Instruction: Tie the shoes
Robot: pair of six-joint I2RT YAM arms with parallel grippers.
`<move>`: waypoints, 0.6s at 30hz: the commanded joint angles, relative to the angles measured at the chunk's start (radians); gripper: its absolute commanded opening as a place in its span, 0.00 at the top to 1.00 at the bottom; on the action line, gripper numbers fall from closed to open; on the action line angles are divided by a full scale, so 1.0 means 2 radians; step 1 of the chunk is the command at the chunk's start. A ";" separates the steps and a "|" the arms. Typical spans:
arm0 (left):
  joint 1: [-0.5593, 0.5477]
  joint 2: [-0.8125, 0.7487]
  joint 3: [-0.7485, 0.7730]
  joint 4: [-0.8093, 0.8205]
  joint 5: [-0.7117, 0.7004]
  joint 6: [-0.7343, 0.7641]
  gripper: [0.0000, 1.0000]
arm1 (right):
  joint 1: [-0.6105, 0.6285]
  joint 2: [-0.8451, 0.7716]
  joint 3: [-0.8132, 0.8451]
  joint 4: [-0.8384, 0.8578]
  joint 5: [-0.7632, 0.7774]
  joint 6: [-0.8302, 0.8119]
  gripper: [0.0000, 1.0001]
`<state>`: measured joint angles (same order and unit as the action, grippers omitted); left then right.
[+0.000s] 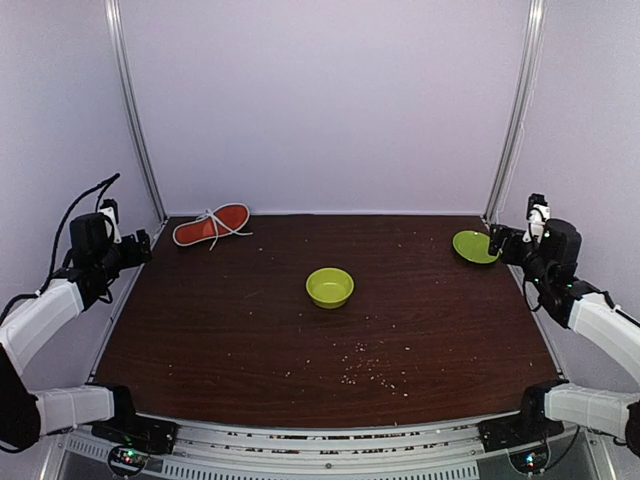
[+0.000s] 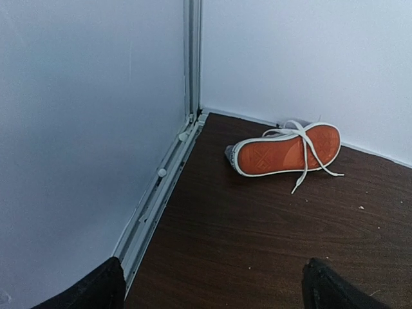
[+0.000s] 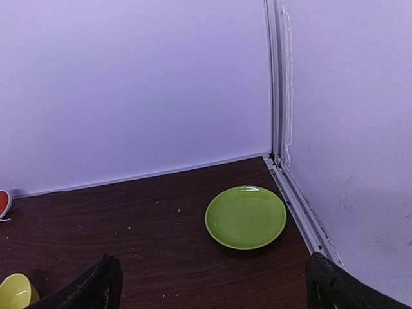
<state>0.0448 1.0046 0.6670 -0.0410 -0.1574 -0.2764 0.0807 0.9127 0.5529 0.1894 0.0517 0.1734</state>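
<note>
Okay, both arms are parked at the sides. The shoe (image 1: pixel 212 225) is way off in the far left corner of the table (image 1: pixel 230 330), right by the back wall (image 1: pixel 330 110). On the left wrist view it's tipped on its side, with the orange sole (image 2: pixel 286 154) facing me. The laces (image 2: pixel 310 153) are untied, slung across the sole and trailing onto the wood.

The left gripper (image 1: pixel 135 248) hangs near the left edge, pointed at the shoe but well apart from it. Its fingers (image 2: pixel 96 290) are spread wide with nothing between them. The right gripper (image 1: pixel 500 243) is over at the far right, just beside the plate (image 3: pixel 246 217). Its jaws are also wide apart and empty. The bowl (image 1: pixel 329 287) sits mid-table and there are crumbs (image 1: pixel 365 365) nearer me. Neither is in the way.

I'd guess the shoe is light, with soft canvas that collapses under a pinch. The rubber rim looks like the stiff, grippy part. So I'd take it at the rim near the heel, roll it upright and drag it toward the middle where both arms reach.

The laces will be the fiddly bit. They're thin and limp and likely to slide out of a loose pinch. I'd grab each one close to its free end, one per gripper. Nothing is tied yet, so the whole job is ahead of me.
</note>
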 commanded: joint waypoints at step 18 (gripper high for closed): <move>0.049 0.402 0.376 -0.140 0.120 -0.065 0.02 | -0.007 -0.081 -0.031 -0.004 0.013 0.067 0.01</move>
<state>0.0792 1.6592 1.3064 -0.2916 -0.0978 -0.3386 0.0723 0.7765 0.4992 0.1699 0.1341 0.3126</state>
